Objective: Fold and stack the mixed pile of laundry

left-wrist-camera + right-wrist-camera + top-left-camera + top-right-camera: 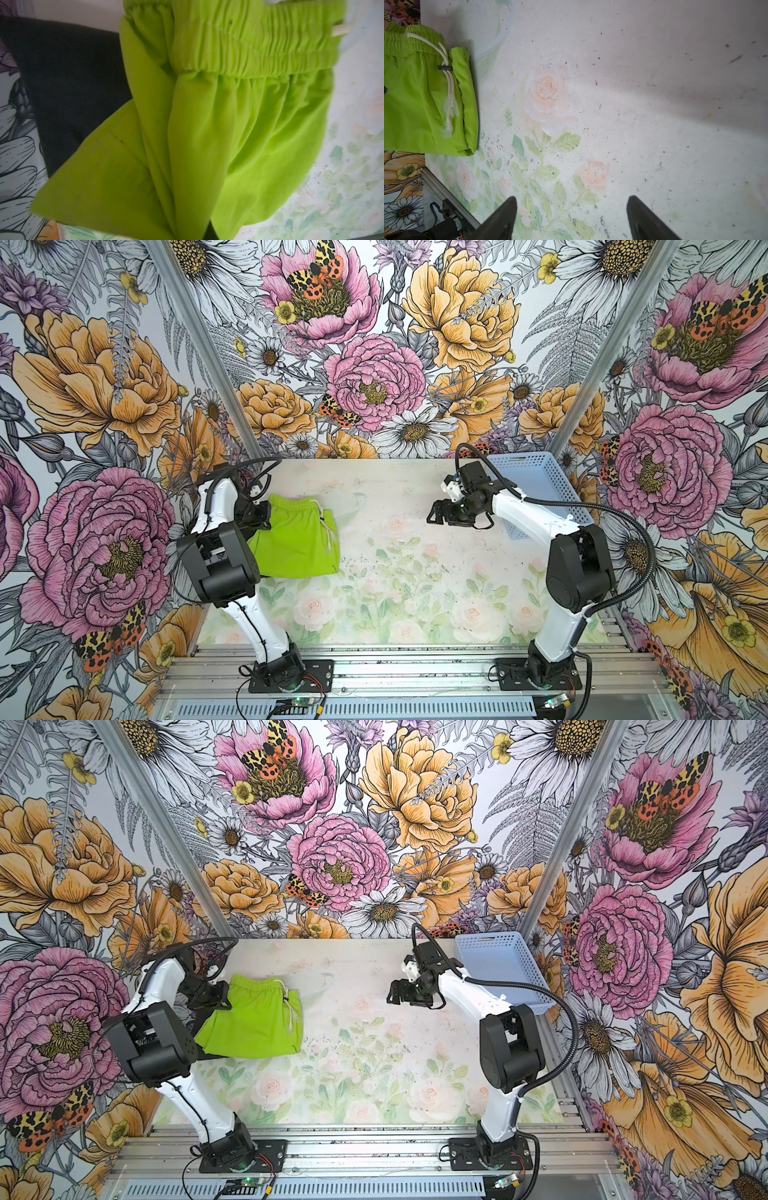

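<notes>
Left wrist view is filled by the lime-green shorts (207,135), which lie over the black T-shirt (68,79). In both top views the pair sits at nine o'clock on the worktop (415,572). The left hand (262,519) is pressed together at the shorts' nine o'clock edge; I cannot tell whether it nips cloth. The right hand (433,515), spread and empty, hovers toward three o'clock, with the blue basket (536,485) beyond it at two o'clock.

The plain black T-shirt (68,79) is lying mostly hidden beneath the lime-green drawstring shorts (207,135). The left wrist view's edges are cropping the blurred shorts.
</notes>
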Action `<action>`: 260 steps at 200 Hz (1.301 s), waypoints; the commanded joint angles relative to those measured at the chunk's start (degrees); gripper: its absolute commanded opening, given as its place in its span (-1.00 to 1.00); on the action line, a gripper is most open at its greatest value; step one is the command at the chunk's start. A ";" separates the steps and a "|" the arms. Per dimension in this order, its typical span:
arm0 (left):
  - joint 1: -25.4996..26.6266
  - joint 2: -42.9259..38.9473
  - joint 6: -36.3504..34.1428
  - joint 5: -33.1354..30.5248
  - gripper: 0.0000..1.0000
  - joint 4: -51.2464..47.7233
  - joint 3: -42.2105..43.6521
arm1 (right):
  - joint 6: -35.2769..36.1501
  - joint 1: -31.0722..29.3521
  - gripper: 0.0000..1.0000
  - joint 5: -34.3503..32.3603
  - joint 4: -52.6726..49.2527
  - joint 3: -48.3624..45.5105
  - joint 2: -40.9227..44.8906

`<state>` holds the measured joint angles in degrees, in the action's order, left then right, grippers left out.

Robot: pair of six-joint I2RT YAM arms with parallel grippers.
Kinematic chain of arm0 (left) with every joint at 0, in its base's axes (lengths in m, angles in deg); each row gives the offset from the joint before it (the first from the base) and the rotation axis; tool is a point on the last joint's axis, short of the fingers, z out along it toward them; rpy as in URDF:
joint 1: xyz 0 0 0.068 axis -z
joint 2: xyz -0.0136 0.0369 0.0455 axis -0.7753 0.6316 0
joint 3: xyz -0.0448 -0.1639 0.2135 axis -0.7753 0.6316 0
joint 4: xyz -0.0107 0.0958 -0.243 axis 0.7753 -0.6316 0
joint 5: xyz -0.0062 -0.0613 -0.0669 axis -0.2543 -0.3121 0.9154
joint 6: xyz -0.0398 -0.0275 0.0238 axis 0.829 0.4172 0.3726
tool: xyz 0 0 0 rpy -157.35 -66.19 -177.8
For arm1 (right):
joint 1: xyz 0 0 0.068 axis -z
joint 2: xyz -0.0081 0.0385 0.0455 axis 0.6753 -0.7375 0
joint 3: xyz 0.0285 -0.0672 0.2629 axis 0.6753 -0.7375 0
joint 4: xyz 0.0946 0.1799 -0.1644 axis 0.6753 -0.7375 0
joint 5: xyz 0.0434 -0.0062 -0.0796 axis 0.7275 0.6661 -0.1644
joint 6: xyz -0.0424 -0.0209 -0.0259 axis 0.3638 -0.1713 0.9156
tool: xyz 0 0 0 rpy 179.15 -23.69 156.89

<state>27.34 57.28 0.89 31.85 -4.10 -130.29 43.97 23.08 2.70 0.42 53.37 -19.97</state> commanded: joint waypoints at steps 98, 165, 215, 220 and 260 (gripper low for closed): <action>0.95 0.99 0.29 -20.42 -1.00 13.52 5.23 | -0.25 0.08 0.69 0.93 -0.47 -0.18 -1.09; 4.27 1.24 2.16 -30.21 0.22 14.40 6.42 | -0.96 0.00 0.70 0.67 1.33 -2.70 0.89; 4.68 -11.00 5.63 -31.82 0.70 19.86 12.48 | -0.94 0.41 0.71 -0.75 2.53 -4.04 3.74; 4.74 -12.32 5.98 -30.94 0.76 20.74 13.62 | -0.84 0.49 0.72 -1.14 2.66 -4.09 4.24; 6.54 -22.76 8.24 -22.03 0.98 28.32 23.44 | 1.06 1.81 0.79 -5.42 4.11 -5.54 8.43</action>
<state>32.24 39.35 6.86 3.30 17.18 -112.08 43.57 23.74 1.23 1.88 49.02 -16.06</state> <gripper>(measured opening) 0.987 0.881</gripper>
